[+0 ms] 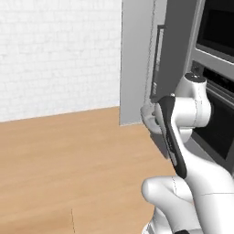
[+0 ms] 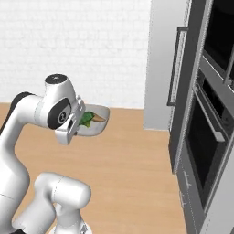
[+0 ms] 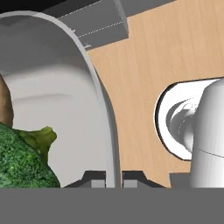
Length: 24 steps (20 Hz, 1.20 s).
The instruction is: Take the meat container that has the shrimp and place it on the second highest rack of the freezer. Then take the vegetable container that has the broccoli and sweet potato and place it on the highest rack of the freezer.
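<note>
End effector (image 3: 113,178) pinches the rim of the vegetable container (image 2: 93,123), with the freezer (image 2: 164,68) well ahead to the right.

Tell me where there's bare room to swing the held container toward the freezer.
The wood floor lies bare between the container in the claw and the freezer. More bare floor runs back to the white brick wall. It is tighter on the right, by the freezer's black bar handle and the oven.

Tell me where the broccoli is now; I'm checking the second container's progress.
The broccoli sits in the grey container gripped by its rim in the gripper, held over the wooden floor, left of the freezer.
</note>
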{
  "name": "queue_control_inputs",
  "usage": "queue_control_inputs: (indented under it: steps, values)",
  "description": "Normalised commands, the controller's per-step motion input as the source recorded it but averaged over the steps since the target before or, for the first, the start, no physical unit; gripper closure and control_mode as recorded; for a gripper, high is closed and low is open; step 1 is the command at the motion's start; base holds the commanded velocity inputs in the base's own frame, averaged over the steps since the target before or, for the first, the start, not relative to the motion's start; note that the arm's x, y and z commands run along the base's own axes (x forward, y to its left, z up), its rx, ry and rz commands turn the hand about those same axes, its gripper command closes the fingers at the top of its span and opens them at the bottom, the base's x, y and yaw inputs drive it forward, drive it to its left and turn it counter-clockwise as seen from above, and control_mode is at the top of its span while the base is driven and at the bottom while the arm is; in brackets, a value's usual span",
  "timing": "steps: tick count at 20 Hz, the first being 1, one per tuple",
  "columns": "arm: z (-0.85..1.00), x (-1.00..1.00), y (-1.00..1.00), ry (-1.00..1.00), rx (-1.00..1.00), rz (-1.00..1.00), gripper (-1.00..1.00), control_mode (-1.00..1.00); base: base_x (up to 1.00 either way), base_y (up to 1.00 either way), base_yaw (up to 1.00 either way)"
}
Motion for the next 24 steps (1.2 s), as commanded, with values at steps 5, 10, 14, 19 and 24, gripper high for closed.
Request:
queue_control_inputs:
  steps: [5, 10, 14, 19, 24]
  values:
    - [0.00, 0.00, 0.00, 0.00, 0.00, 0.00, 1.00, 1.00, 1.00, 0.00, 0.04]
    - [0.00, 0.00, 0.00, 0.00, 0.00, 0.00, 1.00, 1.00, 1.00, 0.00, 0.00]
    - [0.00, 0.00, 0.00, 0.00, 0.00, 0.00, 1.00, 1.00, 1.00, -0.03, -0.14]
    - [0.00, 0.00, 0.00, 0.00, 0.00, 0.00, 1.00, 1.00, 0.91, -0.03, -0.35]
    - [0.00, 0.00, 0.00, 0.00, 0.00, 0.00, 1.00, 1.00, 0.71, 0.01, -0.49]
